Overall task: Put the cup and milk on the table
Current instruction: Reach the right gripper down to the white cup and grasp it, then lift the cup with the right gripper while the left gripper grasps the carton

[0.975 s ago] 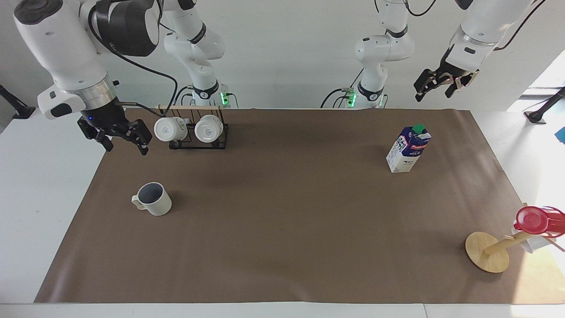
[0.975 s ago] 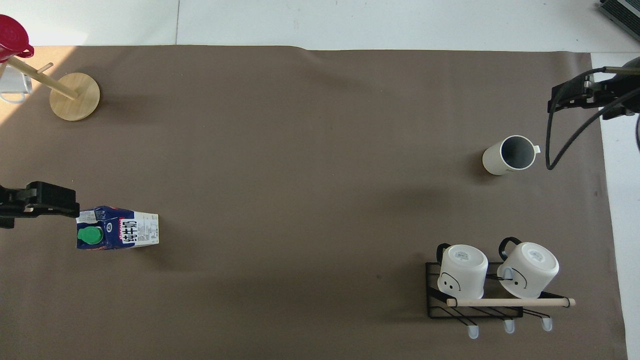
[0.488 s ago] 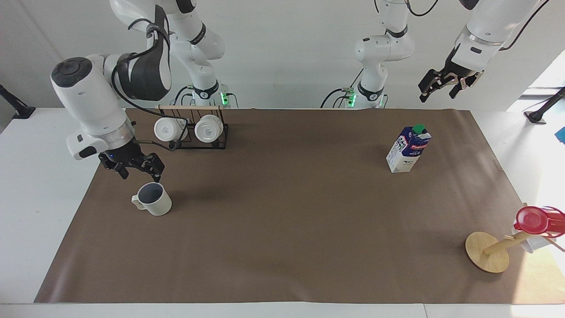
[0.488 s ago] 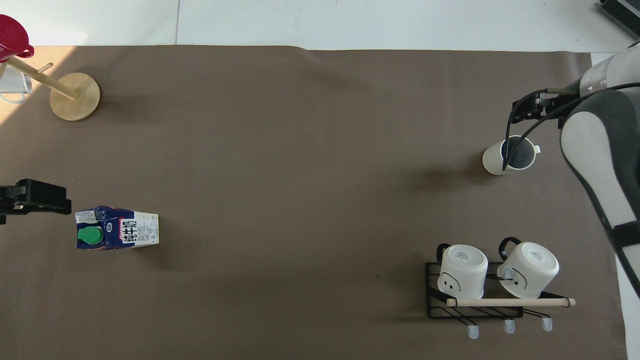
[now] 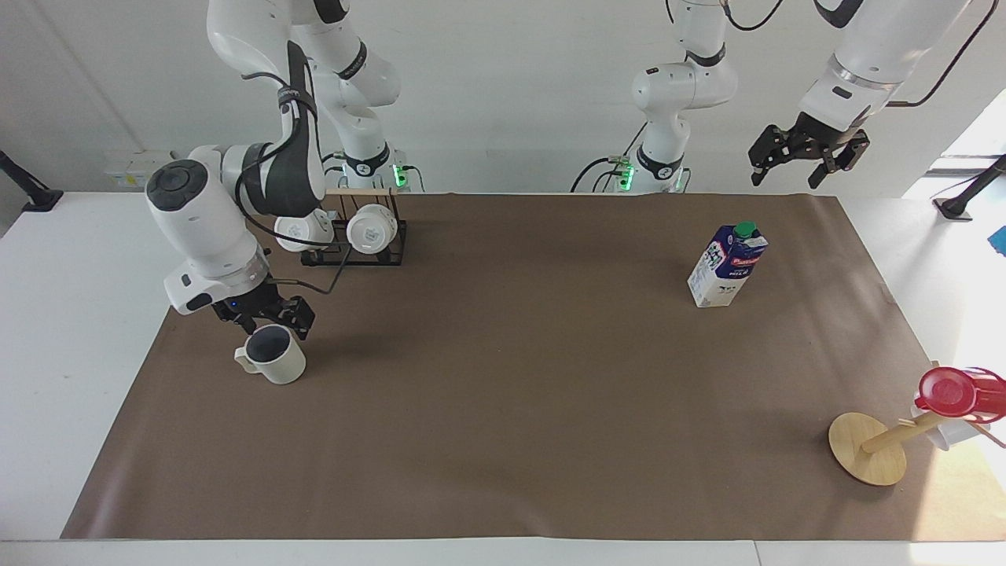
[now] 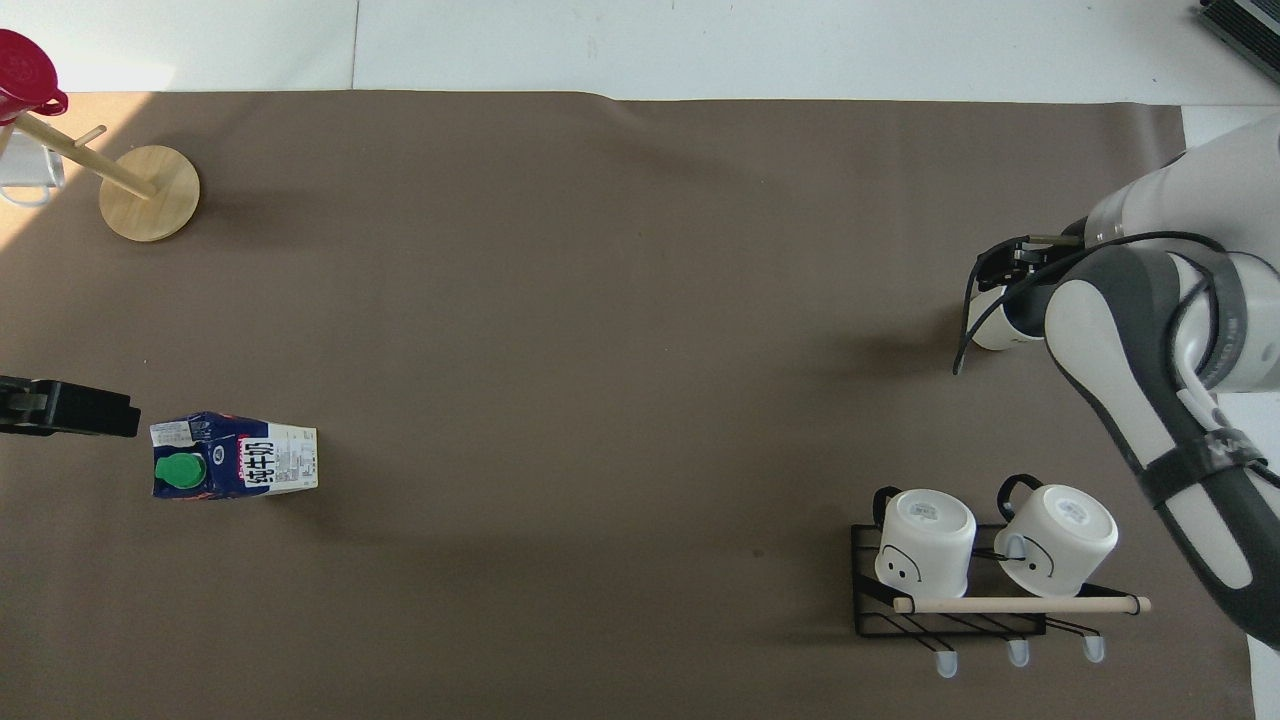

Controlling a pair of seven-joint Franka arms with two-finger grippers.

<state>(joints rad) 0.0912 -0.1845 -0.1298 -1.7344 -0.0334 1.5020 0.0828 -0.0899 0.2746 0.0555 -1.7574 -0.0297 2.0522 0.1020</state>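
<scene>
Bright, even indoor light; frames sharp. Strong daylight glare washes out the bench [image 5: 963, 346] corner at the left arm's end. Soft shadow beside the milk carton [image 6: 235, 468].

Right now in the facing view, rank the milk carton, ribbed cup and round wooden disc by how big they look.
1. Milk carton
2. Round wooden disc, close to the carton, and nearer the camera, so unsure
3. Ribbed cup

Right arm is folding way down with its elbow bent, wrist pointing downward, and the right gripper [image 5: 265, 316] is sitting low with its fingers spread apart. Left arm is hanging up high at its own end, left gripper [image 5: 809, 153] pointing down, fingers splayed wide too, gripping nothing.
</scene>
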